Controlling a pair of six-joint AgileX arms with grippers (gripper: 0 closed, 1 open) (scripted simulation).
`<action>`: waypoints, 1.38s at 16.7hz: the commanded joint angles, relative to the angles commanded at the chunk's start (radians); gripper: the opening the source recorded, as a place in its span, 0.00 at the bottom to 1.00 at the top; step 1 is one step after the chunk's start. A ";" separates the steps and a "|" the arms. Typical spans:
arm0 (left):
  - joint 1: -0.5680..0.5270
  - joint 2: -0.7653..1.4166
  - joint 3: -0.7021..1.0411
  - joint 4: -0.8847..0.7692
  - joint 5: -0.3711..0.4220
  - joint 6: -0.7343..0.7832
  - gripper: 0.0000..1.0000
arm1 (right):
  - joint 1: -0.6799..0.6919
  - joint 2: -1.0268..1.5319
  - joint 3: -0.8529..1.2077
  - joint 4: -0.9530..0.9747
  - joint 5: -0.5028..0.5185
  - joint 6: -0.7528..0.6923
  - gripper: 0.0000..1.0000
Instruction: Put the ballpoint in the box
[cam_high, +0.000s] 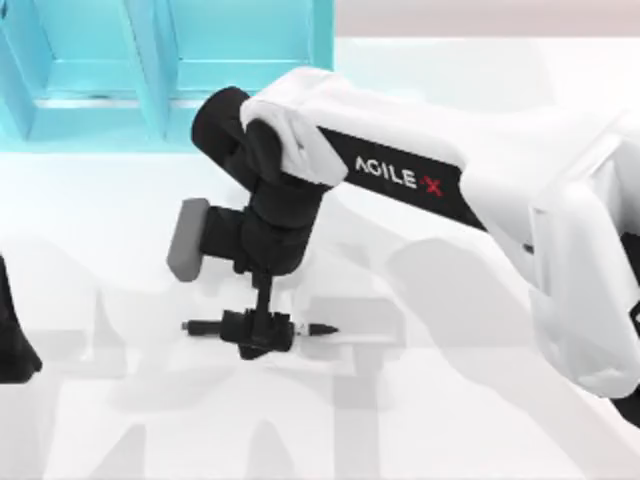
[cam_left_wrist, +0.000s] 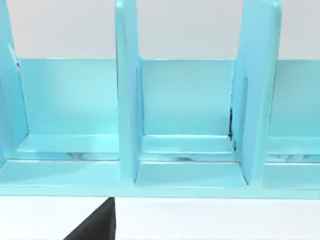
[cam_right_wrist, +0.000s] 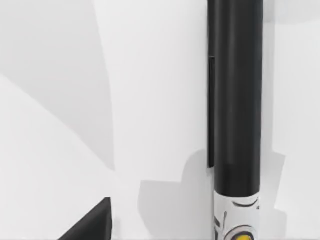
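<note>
A black ballpoint (cam_high: 255, 327) with a white band bearing yellow and black marks (cam_right_wrist: 236, 125) lies on a plain white counter (cam_high: 450, 400) crossed by pale grey shadows. The right arm (cam_high: 400, 170) is white with black sections and a white-and-red AgileX logo; its right pincer (cam_high: 258, 335) is black. The box (cam_high: 150, 60) is glossy turquoise throughout, dividers (cam_left_wrist: 127, 90) included.

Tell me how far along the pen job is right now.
Early stage. The right gripper has reached the pen and sits over its middle, with the pen lying flat on the table; whether the fingers have closed on it can't be told. Nothing is in the blue box at the table's far edge. Still left: lifting the pen, carrying it there and dropping it in. The left arm is parked at the left edge.
</note>
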 joint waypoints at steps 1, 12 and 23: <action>0.000 0.000 0.000 0.000 0.000 0.000 1.00 | 0.000 0.000 0.000 0.000 0.000 0.000 1.00; 0.000 0.000 0.000 0.000 0.000 0.000 1.00 | 0.000 0.000 0.000 0.000 0.000 0.000 0.17; 0.000 0.000 0.000 0.000 0.000 0.000 1.00 | -0.020 -0.051 0.025 0.003 0.025 -0.014 0.00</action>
